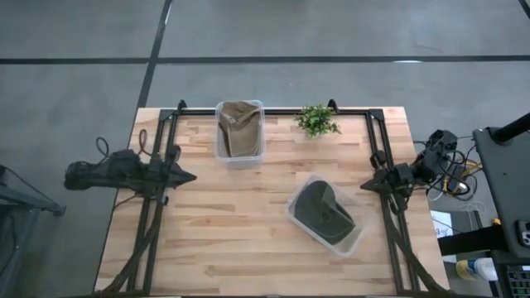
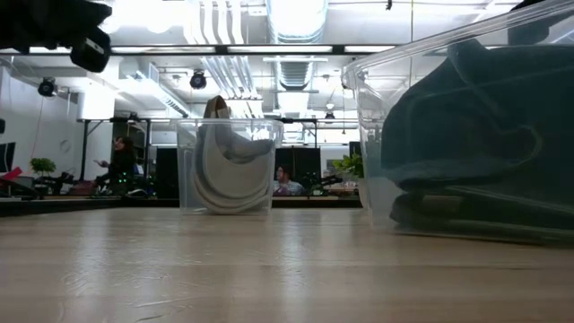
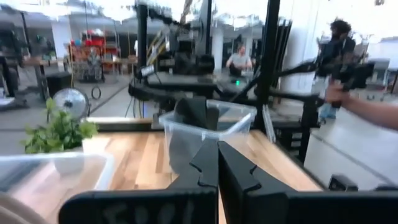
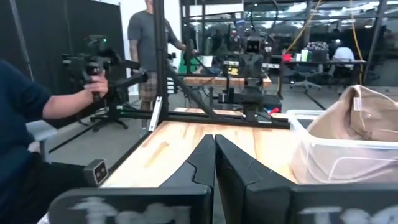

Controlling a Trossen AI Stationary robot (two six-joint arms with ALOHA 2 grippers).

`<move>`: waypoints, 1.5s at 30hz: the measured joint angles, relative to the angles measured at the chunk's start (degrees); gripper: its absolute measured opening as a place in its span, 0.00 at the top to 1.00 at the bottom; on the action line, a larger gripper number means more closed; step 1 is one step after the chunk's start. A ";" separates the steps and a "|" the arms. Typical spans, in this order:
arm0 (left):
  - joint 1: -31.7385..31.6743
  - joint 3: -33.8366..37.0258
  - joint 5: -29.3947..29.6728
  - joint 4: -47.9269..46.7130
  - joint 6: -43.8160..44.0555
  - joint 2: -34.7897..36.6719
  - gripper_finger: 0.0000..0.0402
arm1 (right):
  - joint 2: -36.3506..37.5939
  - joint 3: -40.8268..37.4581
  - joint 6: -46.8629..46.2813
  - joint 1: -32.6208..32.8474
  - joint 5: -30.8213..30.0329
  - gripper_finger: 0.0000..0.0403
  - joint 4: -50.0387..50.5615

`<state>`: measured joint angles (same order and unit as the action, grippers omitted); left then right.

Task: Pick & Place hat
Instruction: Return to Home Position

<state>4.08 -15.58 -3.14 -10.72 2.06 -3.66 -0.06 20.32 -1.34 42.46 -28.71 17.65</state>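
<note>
High view: wooden table (image 1: 236,225), grey floor (image 1: 331,29)

light: bright, overhead ceiling lights (image 2: 296,16) | glare: low view top | shadows: soft

Pale lettering on the left hand (image 3: 217,149) and right hand (image 4: 214,143) cannot be read.

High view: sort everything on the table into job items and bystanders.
Job: black cap, in the near clear bin; tan cap, in the far clear bin; left claw and right claw, shut, one at each side of the table.
Lying about: small green plant, at its far edge.
</note>
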 joint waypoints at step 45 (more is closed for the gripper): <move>0.02 9.36 10.69 1.57 2.72 1.28 1.00 | -0.20 -18.58 -0.34 -2.11 3.29 0.98 -18.04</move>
<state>4.10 -6.22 7.55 -9.15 4.78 -2.37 -0.26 1.74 -1.68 40.35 -25.42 -0.39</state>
